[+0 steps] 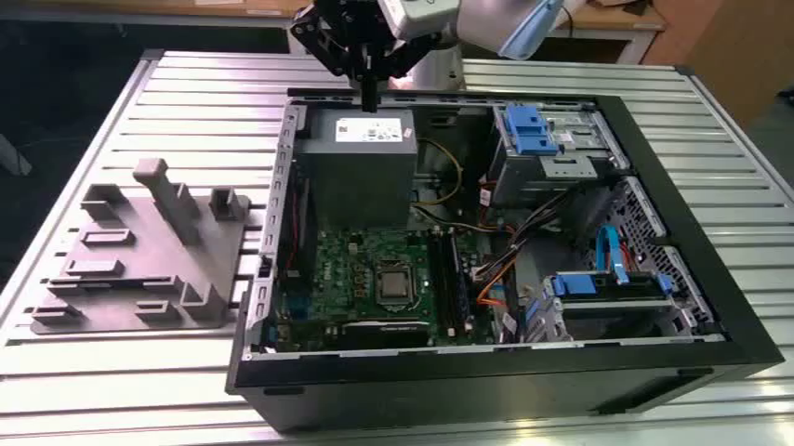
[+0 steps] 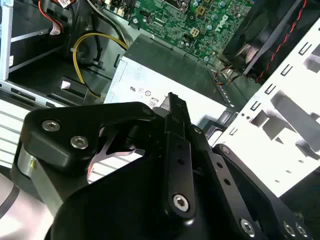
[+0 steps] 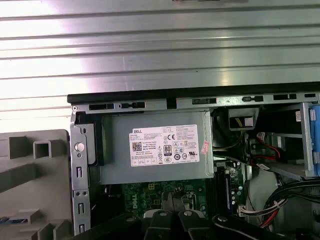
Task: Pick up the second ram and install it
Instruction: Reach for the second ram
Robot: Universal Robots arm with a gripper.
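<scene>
While hovering above the grey power-supply box (image 1: pixel 357 130), the gripper (image 1: pixel 368 79) is shut and empty, with the second ram (image 1: pixel 370 100), a thin dark strip, still in the holder tray; seating is calling for square alignment over a black memory slot (image 1: pixel 449 274).

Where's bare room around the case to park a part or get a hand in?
Free: ribbed table beyond the holder tray, at the exterior view's left of the case; also the strip on the tray's near side. Crowded: the cables between motherboard and drive cages; the tool hangs over the power supply.
</scene>
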